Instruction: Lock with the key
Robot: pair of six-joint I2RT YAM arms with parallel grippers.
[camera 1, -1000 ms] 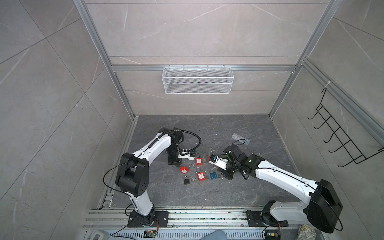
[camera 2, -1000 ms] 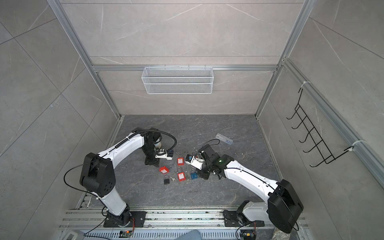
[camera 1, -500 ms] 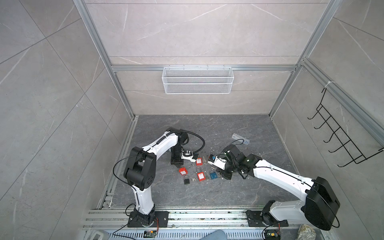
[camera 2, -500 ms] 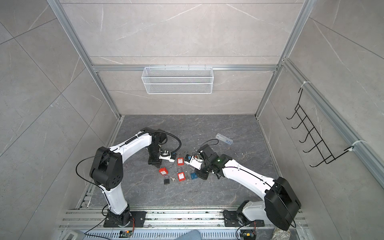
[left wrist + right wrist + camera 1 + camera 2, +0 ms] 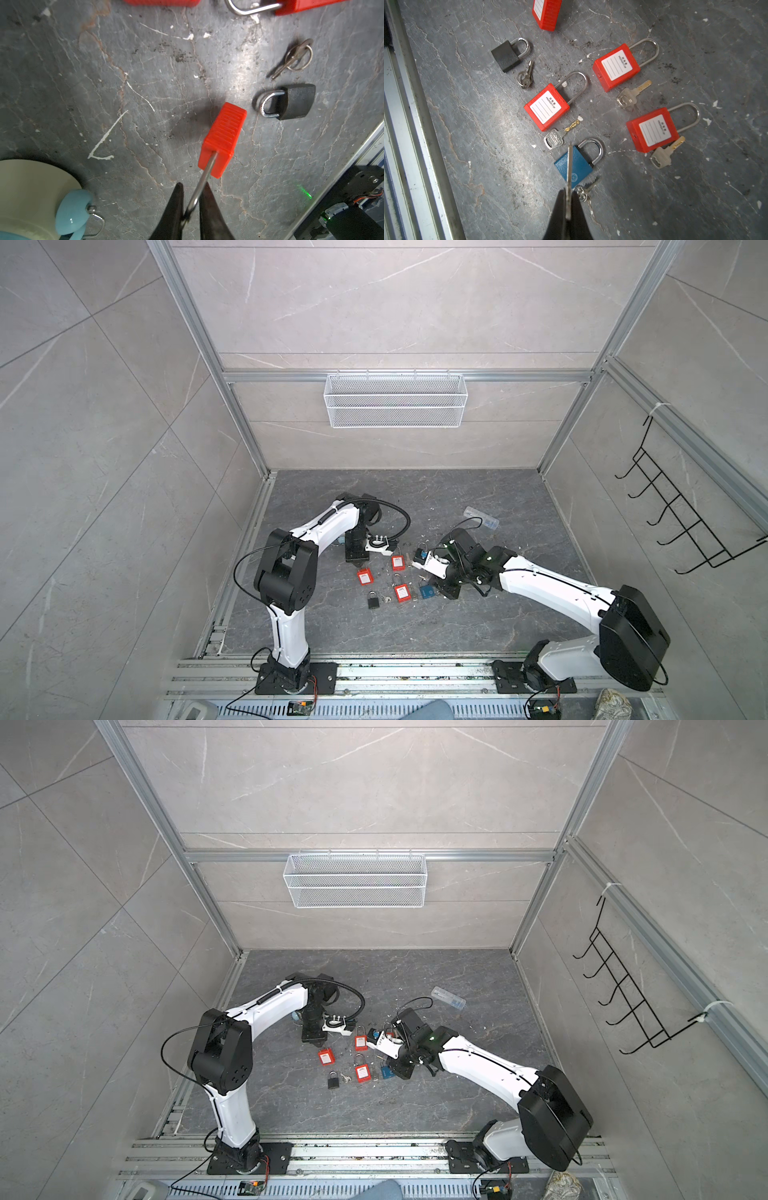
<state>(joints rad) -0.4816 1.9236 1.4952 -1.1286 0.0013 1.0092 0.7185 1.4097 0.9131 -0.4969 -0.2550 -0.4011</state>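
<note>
1. In a top view, the red padlock [image 5: 365, 576] sits lower centre, just beside the left gripper [image 5: 358, 565].
2. Left wrist view: the red padlock slants toward upper right. Its shackle [image 5: 202, 180] is between slightly parted jaws, grip unclear. A black padlock [image 5: 291, 104] is nearby.
3. Right wrist view: the right gripper [image 5: 568, 197] pinches a key [image 5: 569, 166] pointing up-frame over a blue padlock [image 5: 582, 164].

From high over the front rail [image 5: 415, 672], both top views are aimed steeply down and back. The floor [image 5: 415, 635], back wall [image 5: 395, 302] and basket [image 5: 395, 400] are taken in from afar, and the two views are nearly alike. The left wrist view is held close over the floor, looking almost straight down. The right wrist view is set farther off, so more ground is covered. The black lock [image 5: 291, 104] and a red lock [image 5: 224, 137] are shared by both wrist views; the floor's middle is shared by all four.
</note>
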